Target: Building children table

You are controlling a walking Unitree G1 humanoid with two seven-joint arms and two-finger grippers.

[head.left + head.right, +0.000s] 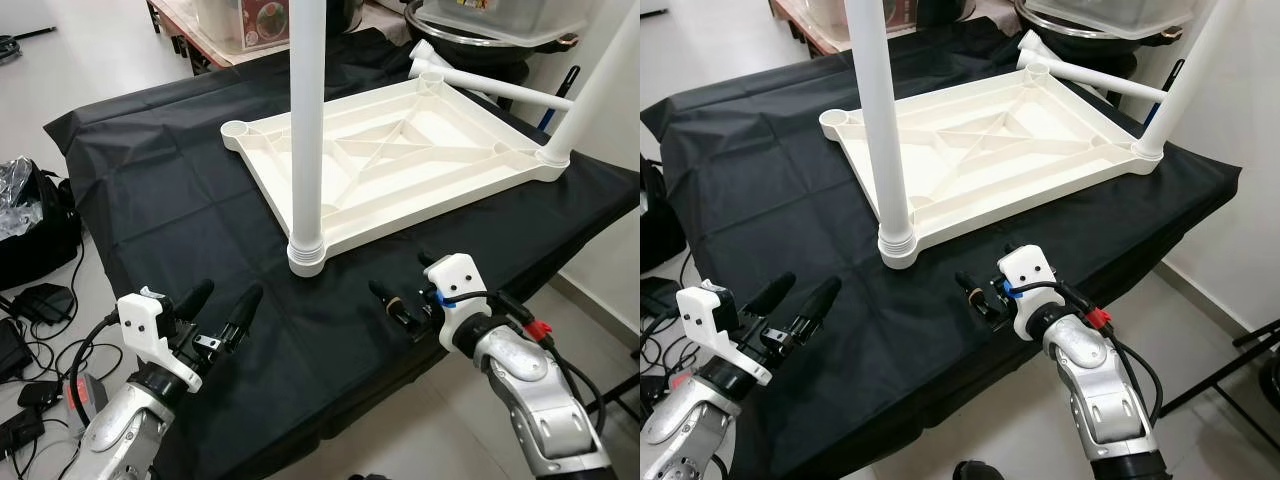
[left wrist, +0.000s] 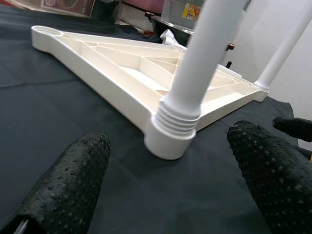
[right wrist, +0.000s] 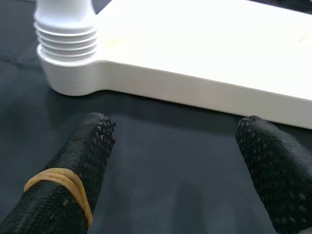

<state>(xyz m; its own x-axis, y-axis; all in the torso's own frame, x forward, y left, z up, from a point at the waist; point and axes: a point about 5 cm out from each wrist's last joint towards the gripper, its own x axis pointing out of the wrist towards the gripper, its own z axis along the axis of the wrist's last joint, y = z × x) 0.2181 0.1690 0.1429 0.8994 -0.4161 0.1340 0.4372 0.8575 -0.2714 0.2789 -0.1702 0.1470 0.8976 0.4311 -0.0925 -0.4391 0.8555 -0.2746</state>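
Nearest, the left gripper [image 1: 220, 303] and right gripper [image 1: 400, 303] hover spread and empty over the black cloth [image 1: 150, 170]. Beyond, the upturned white tabletop [image 1: 400, 160] carries two fitted legs, near [image 1: 306, 120] and far-right [image 1: 590, 90]; a third leg [image 1: 500, 88] lies loose behind, so roughly half remains

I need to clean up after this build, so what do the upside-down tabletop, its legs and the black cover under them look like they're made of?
Tabletop: apparently moulded plastic, off-white with a slight sheen; its underside shows cast ribs and round corner sockets.
Near leg: smooth white tube, likely plastic, with ridged rings at its base.
Black cover: woven fabric by its look, matte, creased and draped over the edge.
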